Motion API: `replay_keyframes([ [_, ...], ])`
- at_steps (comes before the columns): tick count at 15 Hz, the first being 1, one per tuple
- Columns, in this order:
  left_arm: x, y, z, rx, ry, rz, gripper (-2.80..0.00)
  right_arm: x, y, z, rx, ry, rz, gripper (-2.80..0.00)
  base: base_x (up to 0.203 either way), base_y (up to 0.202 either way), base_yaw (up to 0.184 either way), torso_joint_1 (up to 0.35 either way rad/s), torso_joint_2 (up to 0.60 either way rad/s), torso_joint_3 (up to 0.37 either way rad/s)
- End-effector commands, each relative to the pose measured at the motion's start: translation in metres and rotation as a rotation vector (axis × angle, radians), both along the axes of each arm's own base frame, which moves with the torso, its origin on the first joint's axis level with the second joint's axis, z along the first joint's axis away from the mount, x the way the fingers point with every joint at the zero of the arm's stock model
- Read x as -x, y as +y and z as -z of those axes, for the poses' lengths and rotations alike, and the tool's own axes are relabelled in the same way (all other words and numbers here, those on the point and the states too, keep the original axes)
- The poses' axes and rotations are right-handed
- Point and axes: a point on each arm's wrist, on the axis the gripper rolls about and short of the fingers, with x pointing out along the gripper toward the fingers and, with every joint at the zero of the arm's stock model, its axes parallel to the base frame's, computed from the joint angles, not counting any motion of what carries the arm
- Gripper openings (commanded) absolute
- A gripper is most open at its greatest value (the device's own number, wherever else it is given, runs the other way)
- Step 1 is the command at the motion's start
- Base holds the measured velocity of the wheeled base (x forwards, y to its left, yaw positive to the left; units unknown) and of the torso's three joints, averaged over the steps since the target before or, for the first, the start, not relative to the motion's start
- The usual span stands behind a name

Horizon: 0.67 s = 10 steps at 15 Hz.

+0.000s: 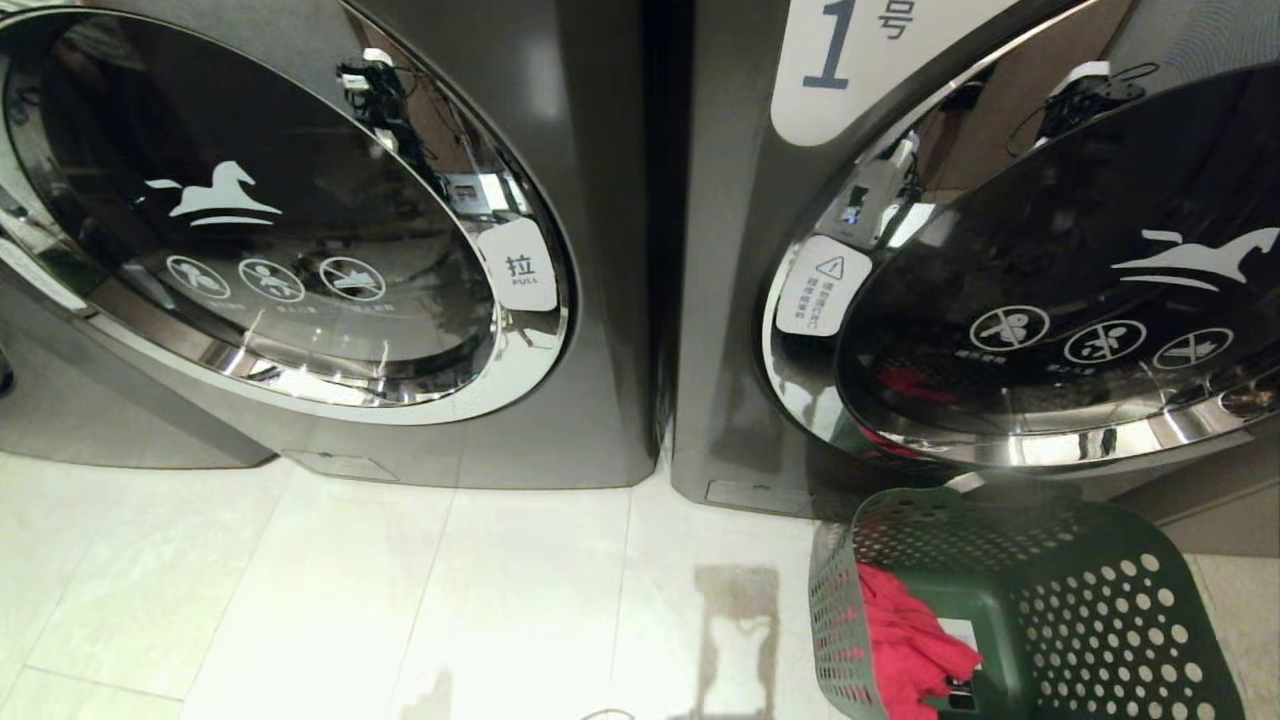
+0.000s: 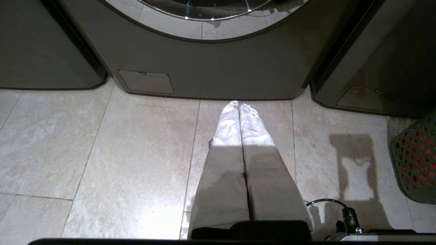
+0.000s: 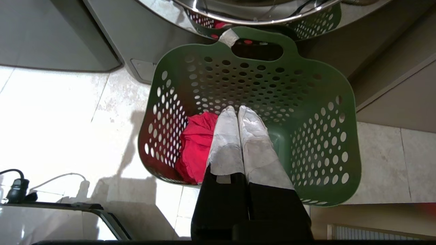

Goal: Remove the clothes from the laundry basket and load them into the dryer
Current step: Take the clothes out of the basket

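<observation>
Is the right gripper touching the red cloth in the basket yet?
Cannot tell. In the right wrist view the shut right gripper overlaps the red cloth inside the green basket, but no view shows a gap or contact plainly.

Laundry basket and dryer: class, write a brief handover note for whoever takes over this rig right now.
Left gripper: jaws shut, empty, hanging over bare floor tile in front of the left machine.
Right gripper: jaws shut, empty, above the green laundry basket.
Red clothes lie in the basket, which stands on the floor before the right dryer, marked 1; its door seems shut.
Done: no garment lifted yet.
Left: grasp the clothes and load them into the dryer.
</observation>
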Motion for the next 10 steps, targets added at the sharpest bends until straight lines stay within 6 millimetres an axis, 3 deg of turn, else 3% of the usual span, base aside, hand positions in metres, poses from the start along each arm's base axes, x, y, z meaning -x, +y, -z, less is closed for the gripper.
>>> replay_keyframes([
  [1,-0.0024,0.0,0.0089,0.0,0.029,0.0,-2.8,-0.0001,0.0,0.0,-0.002,0.002,0.001,-2.8,0.0,0.0,0.0,0.001,0.0,-0.191],
  [10,-0.0024,0.0,0.009,0.009,0.03,-0.001,-2.8,-0.0001,0.0001,0.0003,0.01,0.001,-0.003,-2.8,0.0,0.0,0.0,0.004,0.0,-0.199],
])
